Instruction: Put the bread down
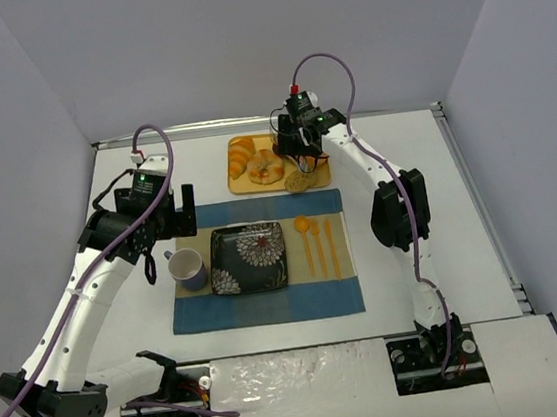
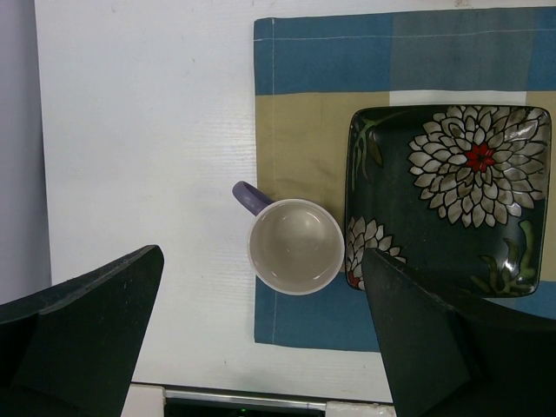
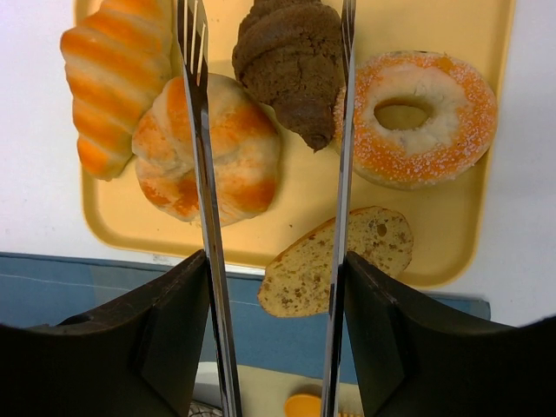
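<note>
A yellow tray [image 1: 238, 180] [image 3: 304, 195] holds a striped croissant [image 3: 113, 82], a round bun [image 3: 234, 152], a dark croissant [image 3: 291, 65], a sugared donut [image 3: 417, 117] and a bread slice [image 3: 373, 248] that overhangs the tray's near edge. My right gripper [image 1: 297, 148] [image 3: 276, 261] hovers over the tray, gripping metal tongs [image 3: 198, 130]. The tong arms are spread, with the dark croissant and part of the slice between them, and nothing is held in them. The dark flowered plate [image 1: 249, 258] [image 2: 452, 200] is bare. My left gripper [image 1: 174, 215] [image 2: 261, 347] is open above the mug [image 2: 295, 246].
A blue and tan placemat [image 1: 269, 305] lies under the plate and mug [image 1: 187, 269]. Orange plastic cutlery [image 1: 318, 244] lies right of the plate. White walls stand on three sides of the table.
</note>
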`<state>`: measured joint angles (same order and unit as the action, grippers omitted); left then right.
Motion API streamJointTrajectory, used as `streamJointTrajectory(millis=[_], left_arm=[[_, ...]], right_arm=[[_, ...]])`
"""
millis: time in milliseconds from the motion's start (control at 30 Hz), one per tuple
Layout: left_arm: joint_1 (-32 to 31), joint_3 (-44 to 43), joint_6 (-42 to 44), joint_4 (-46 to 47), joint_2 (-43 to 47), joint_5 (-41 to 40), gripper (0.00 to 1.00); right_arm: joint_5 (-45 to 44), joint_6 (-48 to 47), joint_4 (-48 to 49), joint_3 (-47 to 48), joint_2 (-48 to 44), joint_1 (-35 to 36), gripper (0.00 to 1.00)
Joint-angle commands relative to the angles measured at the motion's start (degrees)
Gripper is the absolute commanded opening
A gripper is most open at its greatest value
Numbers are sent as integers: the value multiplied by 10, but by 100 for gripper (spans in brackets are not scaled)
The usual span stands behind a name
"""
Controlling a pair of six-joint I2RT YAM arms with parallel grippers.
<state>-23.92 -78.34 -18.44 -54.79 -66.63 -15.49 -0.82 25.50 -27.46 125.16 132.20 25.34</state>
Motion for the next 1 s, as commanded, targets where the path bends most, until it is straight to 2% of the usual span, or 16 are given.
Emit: streamJointTrajectory(millis=[0, 433, 533, 567, 600, 667, 733, 800, 967], left_arm=[[3, -37, 2, 0, 17, -14, 97], [3, -37, 6, -8, 18, -24, 97], [3, -35, 6, -6, 18, -23, 97], [3, -34, 6, -5, 18, -23, 97], [4, -33, 4, -4, 17, -22, 97], [3, -32, 4, -3, 17, -21, 97], [3, -29, 4, -1, 18, -21, 97], [3, -28, 4, -1, 18, -21, 97], [3, -24, 4, 2, 18, -19, 97]], right_arm=[[-3, -11, 22, 26, -1, -5, 55], [19, -3, 21, 26, 33, -5, 55], [16, -2, 21, 21, 29, -4, 52], [15, -2, 22, 20, 27, -4, 50], [11, -3, 22, 18, 24, -4, 43], [10, -2, 22, 16, 21, -3, 22], [10, -2, 21, 14, 17, -4, 6], [4, 0, 22, 11, 12, -3, 0], [-25, -2, 22, 2, -16, -1, 0]])
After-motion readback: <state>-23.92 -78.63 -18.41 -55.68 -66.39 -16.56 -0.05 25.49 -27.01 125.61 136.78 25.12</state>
